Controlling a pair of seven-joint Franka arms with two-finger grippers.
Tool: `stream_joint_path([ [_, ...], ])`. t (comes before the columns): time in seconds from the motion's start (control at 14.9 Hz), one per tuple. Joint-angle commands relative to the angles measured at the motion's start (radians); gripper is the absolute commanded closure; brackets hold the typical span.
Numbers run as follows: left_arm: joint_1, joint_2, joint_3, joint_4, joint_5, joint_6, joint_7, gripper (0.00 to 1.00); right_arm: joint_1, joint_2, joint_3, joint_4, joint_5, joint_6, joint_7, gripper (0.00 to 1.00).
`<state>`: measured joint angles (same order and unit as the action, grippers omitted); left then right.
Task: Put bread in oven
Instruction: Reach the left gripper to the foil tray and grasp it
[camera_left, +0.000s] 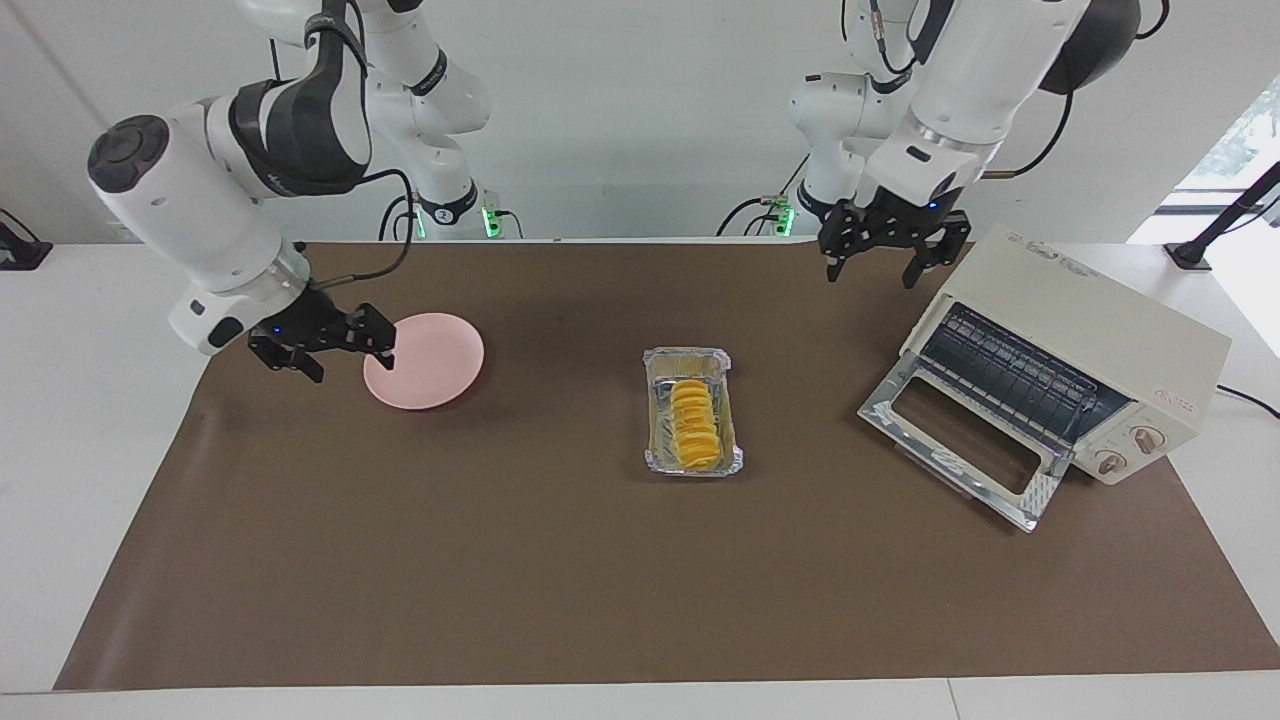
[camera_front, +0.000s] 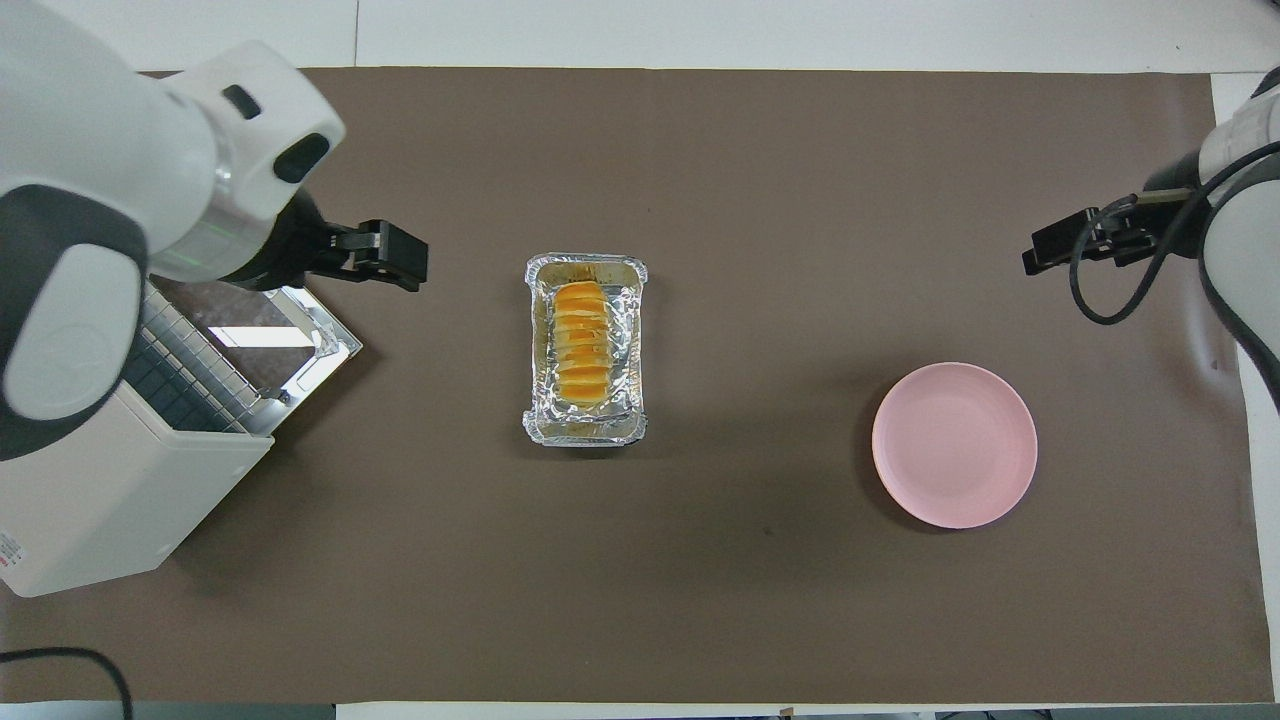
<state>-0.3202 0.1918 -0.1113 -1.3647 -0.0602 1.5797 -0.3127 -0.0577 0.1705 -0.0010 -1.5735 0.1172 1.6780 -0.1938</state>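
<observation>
The bread (camera_left: 695, 422), a golden ridged loaf, lies in a silver foil tray (camera_left: 688, 355) in the middle of the brown mat; it also shows in the overhead view (camera_front: 582, 345). The cream-white oven (camera_left: 1090, 330) stands at the left arm's end of the table, its glass door (camera_left: 950, 440) dropped open and the wire rack showing. My left gripper (camera_left: 875, 270) is open and empty, up in the air beside the oven. My right gripper (camera_left: 345, 360) is open and empty, raised beside the pink plate.
A pink round plate (camera_left: 425, 360) lies on the mat toward the right arm's end. The foil tray (camera_front: 585, 432) sits between the plate (camera_front: 955, 445) and the oven (camera_front: 110, 500). White table surface borders the mat.
</observation>
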Motion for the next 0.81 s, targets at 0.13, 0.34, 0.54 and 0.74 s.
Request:
stream_joint_path([
  [0.13,-0.223,0.305,0.051,0.259,0.039,0.037,-0.198,0.0,-0.011,-0.103,0.013,-0.039,-0.088,-0.063,-0.039,0.0],
  [0.34,-0.241,0.33,0.051,0.218,0.054,0.092,-0.2,0.0,-0.013,-0.155,0.013,-0.088,-0.091,-0.063,-0.032,0.0],
  [0.54,-0.279,0.356,0.05,0.144,0.097,0.196,-0.213,0.0,-0.022,-0.198,0.012,-0.132,-0.103,-0.063,-0.026,0.0],
  [0.74,-0.289,0.367,0.05,0.04,0.1,0.319,-0.236,0.0,-0.018,-0.23,0.012,-0.164,-0.143,-0.092,0.04,0.0],
])
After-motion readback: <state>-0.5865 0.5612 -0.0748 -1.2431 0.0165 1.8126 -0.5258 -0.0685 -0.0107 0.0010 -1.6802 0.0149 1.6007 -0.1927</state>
